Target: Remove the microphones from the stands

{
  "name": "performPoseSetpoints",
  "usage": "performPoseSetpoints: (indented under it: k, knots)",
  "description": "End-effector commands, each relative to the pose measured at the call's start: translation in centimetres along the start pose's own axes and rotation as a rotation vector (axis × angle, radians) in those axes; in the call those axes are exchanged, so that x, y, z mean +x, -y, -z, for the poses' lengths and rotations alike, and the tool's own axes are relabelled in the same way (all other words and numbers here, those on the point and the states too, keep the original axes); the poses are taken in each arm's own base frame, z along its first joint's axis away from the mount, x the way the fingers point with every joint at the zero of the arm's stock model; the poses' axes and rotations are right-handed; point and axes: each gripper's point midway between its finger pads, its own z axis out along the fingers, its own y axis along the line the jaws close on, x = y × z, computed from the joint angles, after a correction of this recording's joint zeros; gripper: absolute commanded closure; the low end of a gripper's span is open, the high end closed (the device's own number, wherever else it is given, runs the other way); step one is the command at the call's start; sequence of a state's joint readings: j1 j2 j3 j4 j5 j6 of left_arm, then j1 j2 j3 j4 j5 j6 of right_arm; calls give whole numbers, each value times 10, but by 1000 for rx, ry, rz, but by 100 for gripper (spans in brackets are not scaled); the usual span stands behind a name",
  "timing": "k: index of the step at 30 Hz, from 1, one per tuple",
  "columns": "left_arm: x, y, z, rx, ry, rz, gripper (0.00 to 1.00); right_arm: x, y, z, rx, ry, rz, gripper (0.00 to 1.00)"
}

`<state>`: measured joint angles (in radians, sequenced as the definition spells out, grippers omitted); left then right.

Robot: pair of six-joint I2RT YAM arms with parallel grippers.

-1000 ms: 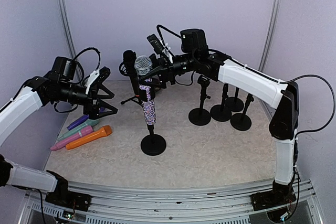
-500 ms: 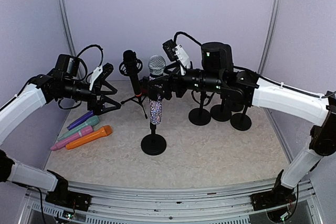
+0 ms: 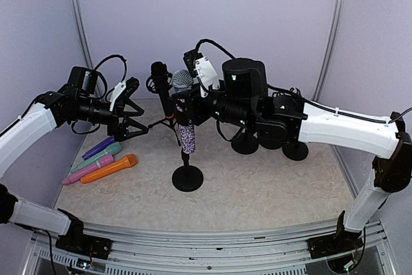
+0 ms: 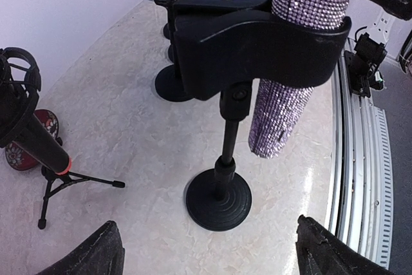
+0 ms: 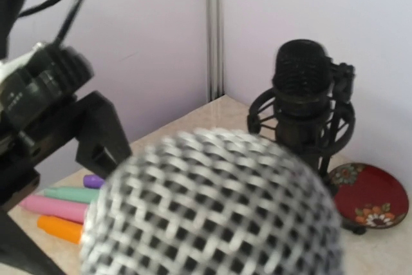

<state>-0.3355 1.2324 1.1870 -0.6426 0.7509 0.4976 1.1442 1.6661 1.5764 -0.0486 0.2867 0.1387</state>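
Top external view: we find the glitter microphone (image 3: 186,132) still seated in the black clip (image 4: 257,37) of its stand (image 3: 187,178), at table centre. The right gripper (image 3: 184,105) reaches in from three o'clock, fingers at the barrel just under the mesh head; we cannot tell whether they clamp it. The left gripper (image 3: 132,128) hovers at nine o'clock of the stand, jaws spread wide, holding nothing. A black studio microphone (image 3: 159,82) on a tripod stands at eleven o'clock. Coloured microphones (image 3: 103,162) lie at eight o'clock.
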Motion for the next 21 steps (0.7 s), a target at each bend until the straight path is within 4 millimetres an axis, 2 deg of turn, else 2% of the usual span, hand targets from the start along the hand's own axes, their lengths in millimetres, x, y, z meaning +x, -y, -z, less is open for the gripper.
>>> performPoseSetpoints:
  k: [1, 3, 6, 7, 8, 11, 14, 18, 21]
  knots:
    - [-20, 0, 5, -11, 38, -36, 10, -13, 2, 5, 23, 35, 39, 86]
    - [-20, 0, 4, -8, 39, -37, 10, -25, -1, 11, -32, 75, 52, 92]
    - [-22, 3, 2, 9, 41, -45, 9, -43, -5, 20, -153, 126, 63, 92]
    - [-24, 5, 1, 17, 44, -49, 8, -47, -12, 25, -226, 152, 91, 96]
    - [-25, 6, 0, 24, 46, -53, 7, -49, -17, 29, -280, 174, 115, 99]
    - [-29, 11, -3, 55, 43, -74, 5, -54, -28, 42, -459, 221, 166, 100]
    - [-34, 15, -7, 77, 39, -108, 3, -61, -28, 50, -596, 250, 195, 100]
    - [-39, 14, -12, 96, 36, -153, 2, -64, -28, 55, -732, 262, 215, 100]
    - [-43, 16, -14, 131, 43, -190, 2, -61, -27, 49, -771, 246, 219, 100]
